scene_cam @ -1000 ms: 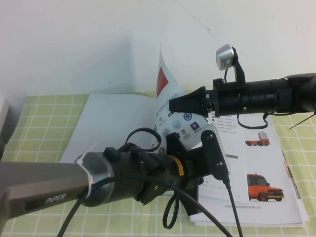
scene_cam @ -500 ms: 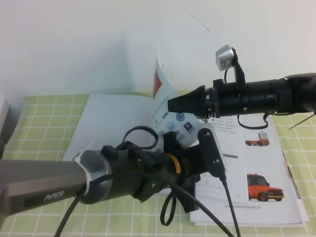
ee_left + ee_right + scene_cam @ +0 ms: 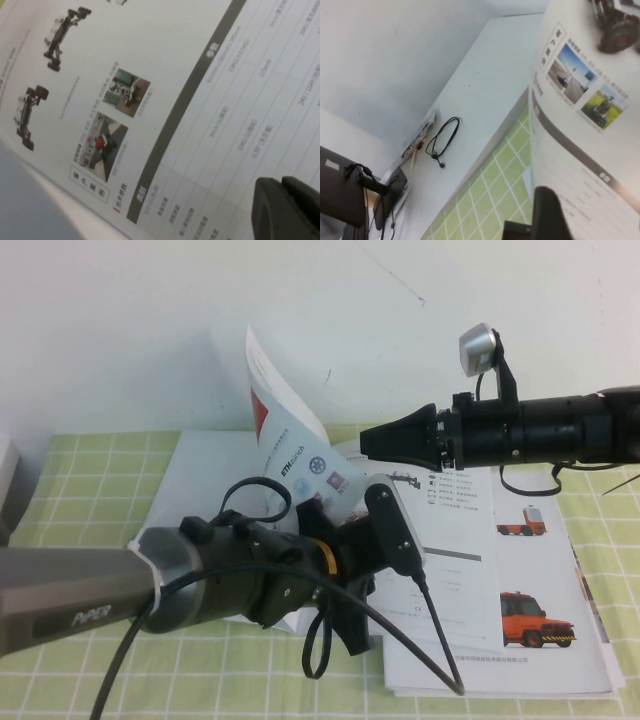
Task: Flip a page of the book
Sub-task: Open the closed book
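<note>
One leaf up: we see the page [image 3: 283, 430] standing curled above the open book [image 3: 500, 570] on the checked cloth [image 3: 80, 480] | left gripper [image 3: 345, 540] under the page, grip unclear | right gripper [image 3: 375, 440] beside its edge, grip unclear.

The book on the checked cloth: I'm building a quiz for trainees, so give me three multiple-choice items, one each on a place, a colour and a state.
1. Where is the left gripper?
A. over the book's middle
B. off the table
C. on the wall

2. What colour is the lower truck?
A. blue
B. orange
C. green

3. How is the page?
A. flat
C. torn off
B. lifted and curling

Key: 1 A, the arm reaches over the spread; the right gripper hovers beside the page. 2 B, its body is orange. 3 B, it stands above the spread.
</note>
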